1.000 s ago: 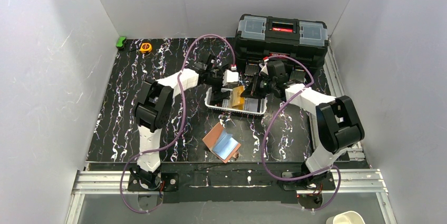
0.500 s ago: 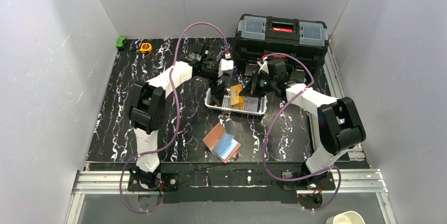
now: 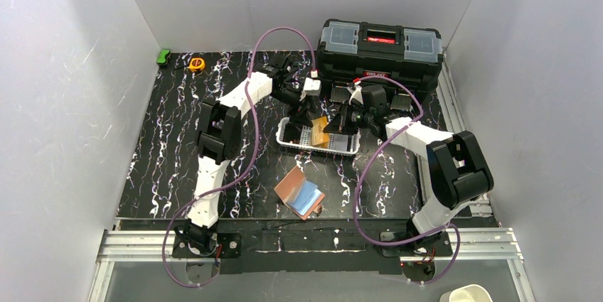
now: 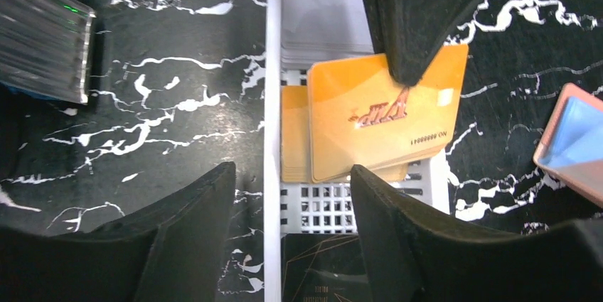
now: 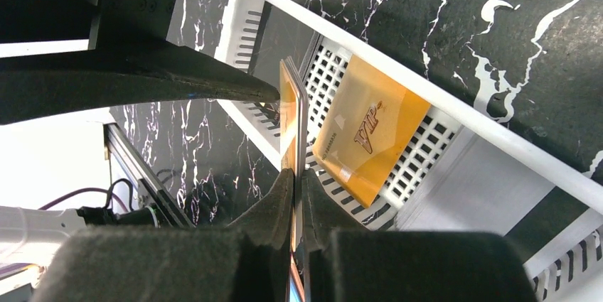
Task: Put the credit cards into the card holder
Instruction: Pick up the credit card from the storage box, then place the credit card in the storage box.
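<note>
The card holder [image 3: 290, 187] lies open on the counter [image 3: 178, 146], near the arm bases, with a light blue card [image 3: 307, 196] on its inside. Farther out, the white basket [image 3: 313, 147] contains orange cards [image 5: 370, 131]. The right fingers [image 5: 274, 209] pinch several orange cards [image 5: 291, 110] upright above it. The left fingers [image 4: 192, 224] are spread and straddle the basket rim.

White-and-black arms [image 3: 238, 99], purple cables [image 3: 358, 192]

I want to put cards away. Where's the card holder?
In the top view, the card holder lies open in the middle, on the near side of the white basket.
</note>
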Motion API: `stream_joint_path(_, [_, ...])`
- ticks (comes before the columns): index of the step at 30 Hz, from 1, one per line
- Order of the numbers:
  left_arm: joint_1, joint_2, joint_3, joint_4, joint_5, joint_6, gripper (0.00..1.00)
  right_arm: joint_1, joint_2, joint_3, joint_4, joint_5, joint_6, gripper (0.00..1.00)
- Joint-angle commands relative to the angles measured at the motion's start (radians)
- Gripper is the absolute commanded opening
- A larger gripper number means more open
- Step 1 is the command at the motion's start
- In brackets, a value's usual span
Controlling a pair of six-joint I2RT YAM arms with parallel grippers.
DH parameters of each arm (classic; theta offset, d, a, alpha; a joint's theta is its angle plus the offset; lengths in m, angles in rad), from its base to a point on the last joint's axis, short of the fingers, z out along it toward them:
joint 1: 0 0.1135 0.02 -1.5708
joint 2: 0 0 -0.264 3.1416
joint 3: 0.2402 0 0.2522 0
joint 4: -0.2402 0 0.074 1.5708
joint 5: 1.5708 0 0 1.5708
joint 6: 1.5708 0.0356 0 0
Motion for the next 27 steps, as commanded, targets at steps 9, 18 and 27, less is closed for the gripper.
stream_joint_path(9, [-0.001,-0.015,0.046,-0.156,0.063,0.105,0.3,0.002,-0.061,-0.03,0.116,0.011,-0.053,0.03])
stream_joint_path(18, [0.001,-0.032,0.031,-0.139,0.054,0.107,0.0,0.002,-0.065,-0.052,0.134,0.012,-0.07,0.06])
stream_joint_path(27, [0.012,-0.055,0.02,-0.136,0.038,0.12,0.0,0.001,-0.022,-0.058,0.117,0.015,-0.08,0.16])
